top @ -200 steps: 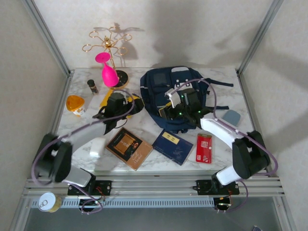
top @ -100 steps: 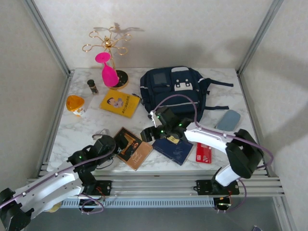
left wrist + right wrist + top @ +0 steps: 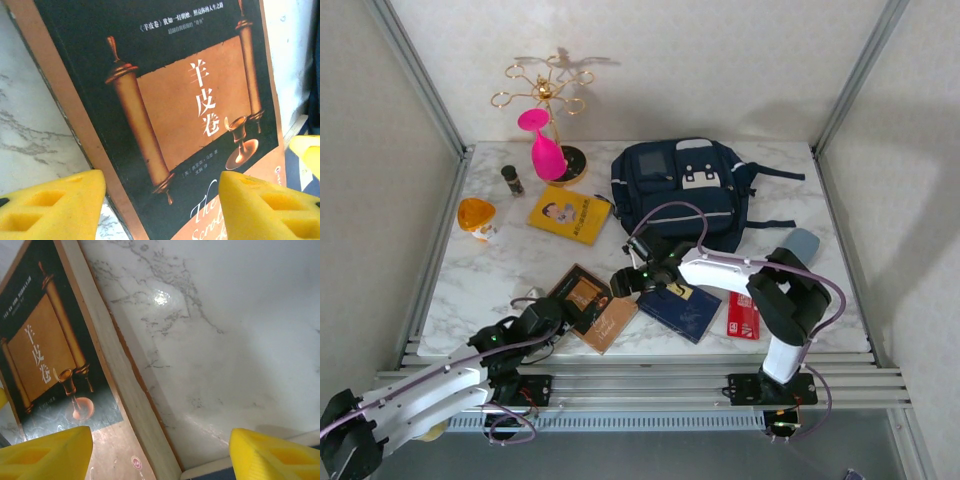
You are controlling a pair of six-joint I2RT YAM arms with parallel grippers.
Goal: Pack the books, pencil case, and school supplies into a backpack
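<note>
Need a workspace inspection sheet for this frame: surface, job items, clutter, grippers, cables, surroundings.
Surface: marble table, white with grey veins.
Job's things: backpack at the back; yellow book left of it; brown-and-black book and navy book near the front; red packet right of the navy book; pencil case far right. All outside the backpack.
Clutter: gold rack, pink glass, dark bottle, orange cup, back left.
Grippers: left gripper jaws open over the brown-and-black book; right gripper jaws open over that book's edge.
Cables: purple cables loop along both arms.
Surroundings: metal frame posts, pale walls.
</note>
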